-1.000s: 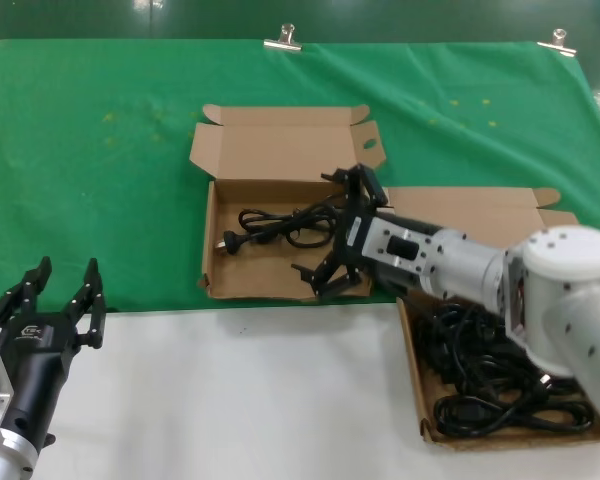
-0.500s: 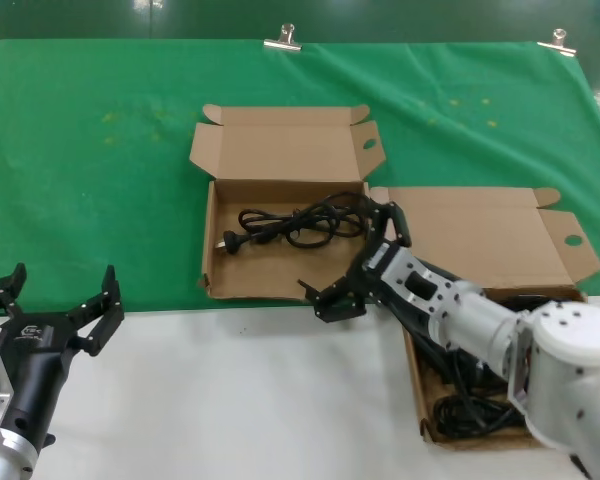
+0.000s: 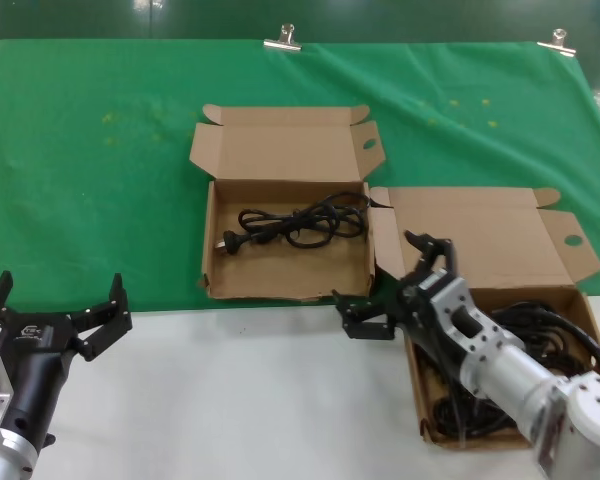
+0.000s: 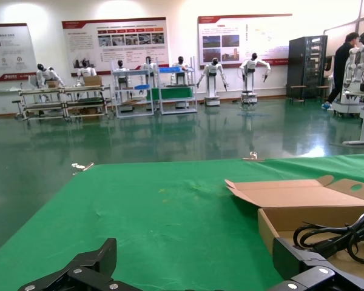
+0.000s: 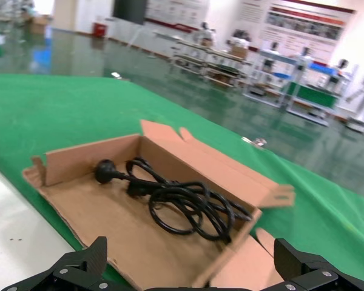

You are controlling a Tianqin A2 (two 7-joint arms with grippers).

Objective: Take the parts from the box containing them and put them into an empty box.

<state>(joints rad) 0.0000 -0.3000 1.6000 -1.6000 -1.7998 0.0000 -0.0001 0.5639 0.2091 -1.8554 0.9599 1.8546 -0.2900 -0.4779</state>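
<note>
I see one black power cord (image 3: 298,222) lying loose on the floor of the left-hand box (image 3: 285,282), its plug toward the box's left wall; the right wrist view shows the same cord (image 5: 181,203) coiled there. The remaining cords (image 3: 525,340) sit piled in the right-hand box (image 3: 480,225), but my right arm covers much of that pile, and I cannot count the bundles. The box's near corner is also hidden behind the arm. The right gripper (image 3: 400,290) hangs at the gap between the two boxes, over the right box's left edge, fingers spread apart and holding nothing. The left gripper (image 3: 55,310) waits over the white worktop (image 3: 230,400) at my near left, fingers likewise spread; its wrist view cuts off all but the fingertips (image 4: 100,262).
</note>
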